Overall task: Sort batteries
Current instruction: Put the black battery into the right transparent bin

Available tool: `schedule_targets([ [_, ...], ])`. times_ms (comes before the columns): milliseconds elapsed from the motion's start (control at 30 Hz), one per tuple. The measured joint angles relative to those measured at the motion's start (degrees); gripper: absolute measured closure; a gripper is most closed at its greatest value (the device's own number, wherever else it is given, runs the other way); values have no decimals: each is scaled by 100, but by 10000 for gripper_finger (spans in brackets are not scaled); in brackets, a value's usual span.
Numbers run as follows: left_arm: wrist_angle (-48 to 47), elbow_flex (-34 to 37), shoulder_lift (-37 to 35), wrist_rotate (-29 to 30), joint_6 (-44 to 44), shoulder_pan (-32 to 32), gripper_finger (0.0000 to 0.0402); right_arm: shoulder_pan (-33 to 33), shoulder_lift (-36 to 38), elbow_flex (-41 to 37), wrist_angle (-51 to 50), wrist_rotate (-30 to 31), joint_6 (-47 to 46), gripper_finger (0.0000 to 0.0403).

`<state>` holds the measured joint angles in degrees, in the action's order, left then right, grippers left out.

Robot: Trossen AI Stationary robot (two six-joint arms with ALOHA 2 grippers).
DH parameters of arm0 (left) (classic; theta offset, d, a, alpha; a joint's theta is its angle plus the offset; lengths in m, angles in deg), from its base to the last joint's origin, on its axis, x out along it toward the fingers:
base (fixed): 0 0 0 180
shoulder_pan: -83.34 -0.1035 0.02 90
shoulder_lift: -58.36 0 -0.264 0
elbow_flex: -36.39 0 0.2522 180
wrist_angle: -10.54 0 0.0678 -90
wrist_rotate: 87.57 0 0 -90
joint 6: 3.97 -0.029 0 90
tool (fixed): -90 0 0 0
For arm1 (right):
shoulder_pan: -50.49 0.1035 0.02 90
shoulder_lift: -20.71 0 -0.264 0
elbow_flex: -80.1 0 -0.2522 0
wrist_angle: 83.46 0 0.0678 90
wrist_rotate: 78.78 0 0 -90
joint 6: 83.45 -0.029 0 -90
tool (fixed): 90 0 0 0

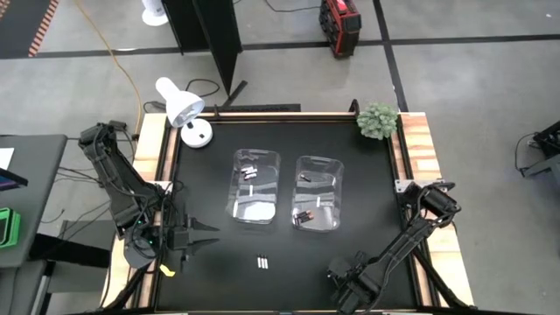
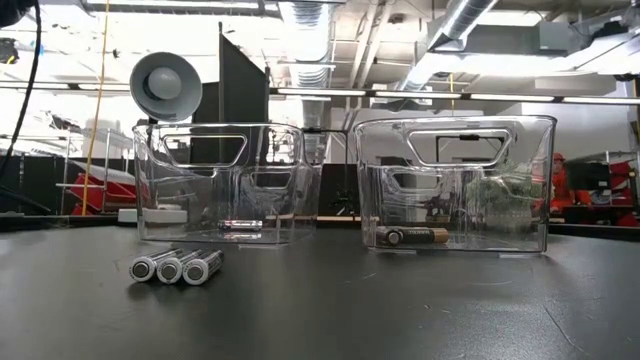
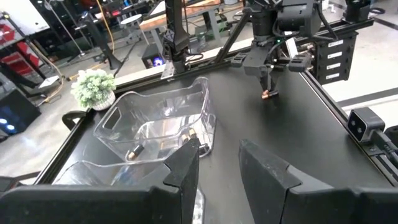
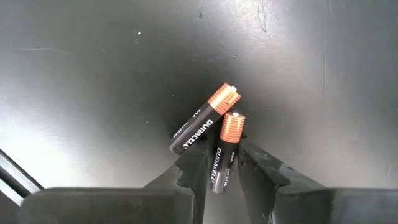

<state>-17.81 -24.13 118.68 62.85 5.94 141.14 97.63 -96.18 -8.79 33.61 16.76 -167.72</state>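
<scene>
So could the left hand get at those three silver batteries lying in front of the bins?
Probably yes: the left hand sits open beside the three silver batteries, with bare table between them.

Both arms are dark, near-black, built of slim jointed links.

Left arm: cables run along the links; a small green light shows near the wrist, a yellow bit beside it.

Left gripper: two matte black wedge-shaped fingers with angular, faceted faces.

Right arm: rounded black joint housing at its shoulder.

Right gripper: black fingers with plain, scuffed edges.
</scene>
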Motion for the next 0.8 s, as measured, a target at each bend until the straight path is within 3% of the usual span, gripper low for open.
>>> schedule_targets([
  [467,0,0,0,0,-4,0,294,0,-12,-23,60,-1,15,375],
  [800,0,0,0,0,-4,1,294,1,27,-28,48,-1,76,385],
])
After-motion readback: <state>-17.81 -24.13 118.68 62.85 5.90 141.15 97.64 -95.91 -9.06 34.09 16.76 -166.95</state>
